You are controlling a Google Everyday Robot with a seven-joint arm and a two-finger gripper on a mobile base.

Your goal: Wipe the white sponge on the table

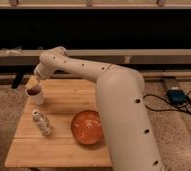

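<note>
The wooden table (64, 102) stands low in the middle of the view. My white arm reaches over it from the right to its far left corner. The gripper (33, 86) is at the arm's end, just above a white cup (37, 96), and the wrist mostly hides it. A small pale cream patch (31, 81) shows at the gripper's tip and may be the white sponge; I cannot tell whether it is held.
A white spotted bottle (42, 123) stands upright on the table's left side. An orange bowl (87, 127) sits front centre, beside my arm. A dark device (178, 95) with cables lies on the floor to the right. A low rail (154, 56) runs behind the table.
</note>
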